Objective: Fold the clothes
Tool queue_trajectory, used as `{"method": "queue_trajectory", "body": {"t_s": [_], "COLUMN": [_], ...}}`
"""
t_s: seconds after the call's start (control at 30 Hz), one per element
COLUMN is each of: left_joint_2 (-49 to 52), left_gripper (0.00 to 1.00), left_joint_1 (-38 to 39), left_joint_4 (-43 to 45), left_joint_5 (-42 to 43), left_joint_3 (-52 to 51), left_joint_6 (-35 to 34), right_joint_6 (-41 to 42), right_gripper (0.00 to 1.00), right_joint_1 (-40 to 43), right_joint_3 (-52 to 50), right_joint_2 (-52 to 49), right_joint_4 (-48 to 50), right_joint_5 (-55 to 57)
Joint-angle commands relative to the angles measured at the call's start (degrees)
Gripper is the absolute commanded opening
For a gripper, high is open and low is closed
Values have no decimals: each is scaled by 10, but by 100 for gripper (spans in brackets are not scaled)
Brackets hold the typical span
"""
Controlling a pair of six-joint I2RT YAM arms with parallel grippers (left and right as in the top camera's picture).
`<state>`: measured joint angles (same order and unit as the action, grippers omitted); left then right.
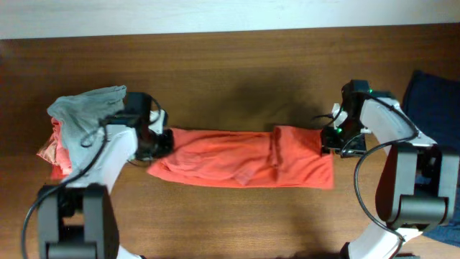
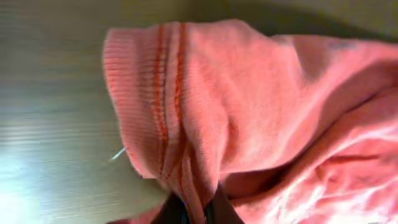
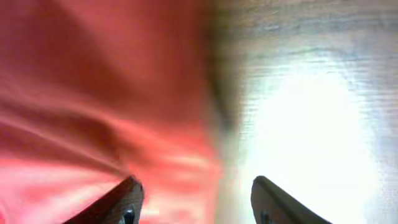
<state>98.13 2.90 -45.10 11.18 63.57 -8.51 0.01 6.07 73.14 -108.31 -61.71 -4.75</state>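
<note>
Jaws of your left gripper (image 2: 194, 210) are pinched on the ribbed edge of the coral-red shirt (image 1: 237, 160), at its left end. Your right gripper (image 3: 196, 202) stands open astride that shirt's right edge, one finger over cloth and the other over bare table (image 1: 237, 65). A grey shirt (image 1: 90, 108) is heaped beyond its left end.

Brown wooden table (image 1: 237, 72); pale strip (image 1: 215, 14) beyond.
</note>
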Motion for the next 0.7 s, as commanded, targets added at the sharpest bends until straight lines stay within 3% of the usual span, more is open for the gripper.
{"method": "queue_trajectory", "body": {"t_s": [0.0,0.23,0.67], "left_joint_2": [-35,-36,-35], "left_gripper": [0,0,0], "left_joint_1": [-21,-43,1], "left_joint_4": [-32,-126,-169], "left_joint_5": [-111,-211,-213], "left_joint_3": [54,169,286], "left_joint_6": [22,22,10], "right_joint_6": [4,-2,-2], "right_gripper": [63,65,65], "right_joint_1": [2,2,-17], "right_joint_3": [77,178,177], "right_joint_2": [53,67,67], "right_joint_4": [-56,-205,-223], "right_joint_5": [-18,-17,-28]}}
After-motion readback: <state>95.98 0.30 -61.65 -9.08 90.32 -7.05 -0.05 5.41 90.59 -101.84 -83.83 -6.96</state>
